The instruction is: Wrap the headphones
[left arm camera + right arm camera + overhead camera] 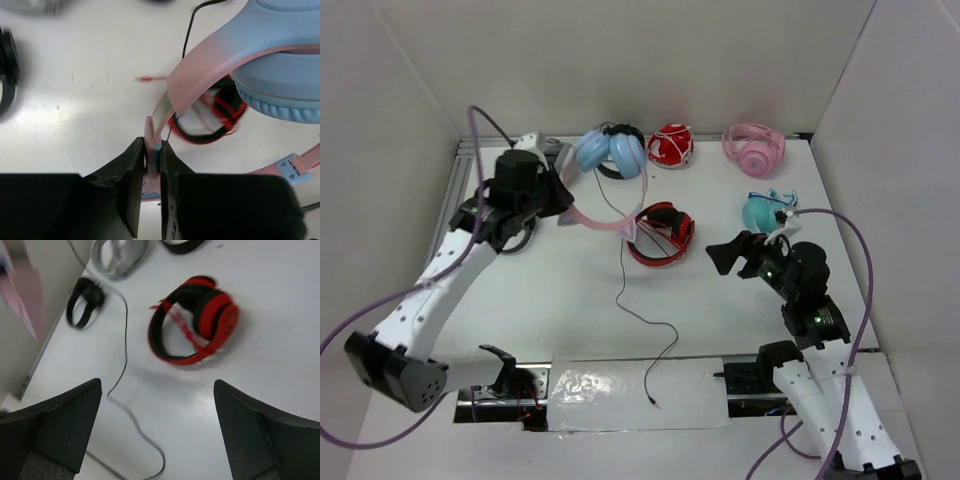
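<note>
The headphones have light-blue ear cups (610, 152) at the back of the table and a thin pink headband (600, 218) reaching forward. My left gripper (563, 207) is shut on the headband; the left wrist view shows the jaws (152, 149) pinching the pink band (210, 70) beside a blue cup (280, 75). The black cable (638, 315) trails from the band's end to the front edge. It also shows in the right wrist view (124, 340). My right gripper (725, 255) is open and empty (157, 390), above the table to the right of the cable.
Red-and-black headphones (662, 235) lie right of the headband, also in the right wrist view (192, 325). Red-white headphones (670, 147), an all-pink pair (753, 148) and a teal pair (765, 210) sit at the back right. A black pair (520, 240) lies under the left arm.
</note>
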Robot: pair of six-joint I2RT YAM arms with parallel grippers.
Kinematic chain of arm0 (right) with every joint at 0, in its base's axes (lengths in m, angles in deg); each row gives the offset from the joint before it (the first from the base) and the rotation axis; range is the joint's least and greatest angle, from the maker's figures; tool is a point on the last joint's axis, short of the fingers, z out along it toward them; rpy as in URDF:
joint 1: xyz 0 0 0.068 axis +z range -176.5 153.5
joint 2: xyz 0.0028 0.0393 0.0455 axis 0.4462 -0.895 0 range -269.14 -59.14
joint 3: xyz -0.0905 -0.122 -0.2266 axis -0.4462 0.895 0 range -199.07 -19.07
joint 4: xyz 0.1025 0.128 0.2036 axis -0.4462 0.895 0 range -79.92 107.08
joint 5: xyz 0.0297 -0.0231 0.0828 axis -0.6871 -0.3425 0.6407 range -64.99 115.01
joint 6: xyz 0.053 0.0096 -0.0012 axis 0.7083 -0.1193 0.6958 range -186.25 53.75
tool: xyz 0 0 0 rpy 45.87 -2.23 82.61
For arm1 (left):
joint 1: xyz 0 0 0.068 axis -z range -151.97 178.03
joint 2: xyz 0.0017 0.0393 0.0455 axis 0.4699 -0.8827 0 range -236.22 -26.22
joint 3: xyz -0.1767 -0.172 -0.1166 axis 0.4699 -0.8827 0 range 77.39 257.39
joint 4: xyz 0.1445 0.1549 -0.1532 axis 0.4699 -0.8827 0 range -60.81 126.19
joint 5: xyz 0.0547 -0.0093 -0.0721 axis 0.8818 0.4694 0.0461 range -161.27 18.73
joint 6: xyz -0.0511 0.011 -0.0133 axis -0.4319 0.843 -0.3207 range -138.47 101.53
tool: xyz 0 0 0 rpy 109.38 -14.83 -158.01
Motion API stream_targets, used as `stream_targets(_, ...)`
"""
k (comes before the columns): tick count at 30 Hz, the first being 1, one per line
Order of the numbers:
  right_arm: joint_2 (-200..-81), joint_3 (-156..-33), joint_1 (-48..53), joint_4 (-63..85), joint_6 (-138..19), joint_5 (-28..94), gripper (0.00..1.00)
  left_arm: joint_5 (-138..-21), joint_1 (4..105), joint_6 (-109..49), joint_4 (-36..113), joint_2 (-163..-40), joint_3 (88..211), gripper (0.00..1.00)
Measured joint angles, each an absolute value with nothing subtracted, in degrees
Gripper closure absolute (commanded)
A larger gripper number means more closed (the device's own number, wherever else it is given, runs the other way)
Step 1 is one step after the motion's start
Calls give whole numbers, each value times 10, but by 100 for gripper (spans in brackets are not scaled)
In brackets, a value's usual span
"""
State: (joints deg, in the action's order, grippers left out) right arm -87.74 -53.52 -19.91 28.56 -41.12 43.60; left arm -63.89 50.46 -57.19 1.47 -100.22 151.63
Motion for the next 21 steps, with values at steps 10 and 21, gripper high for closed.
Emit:
stream_targets(10, -956, -501, 245, 142, -508, 230, 0, -717, 521, -462, 37, -895, 1686, 100)
stream_targets(21, -1292, -504, 384, -144, -578, 104, 0, -761, 537, -440, -12, -922, 1831, 100)
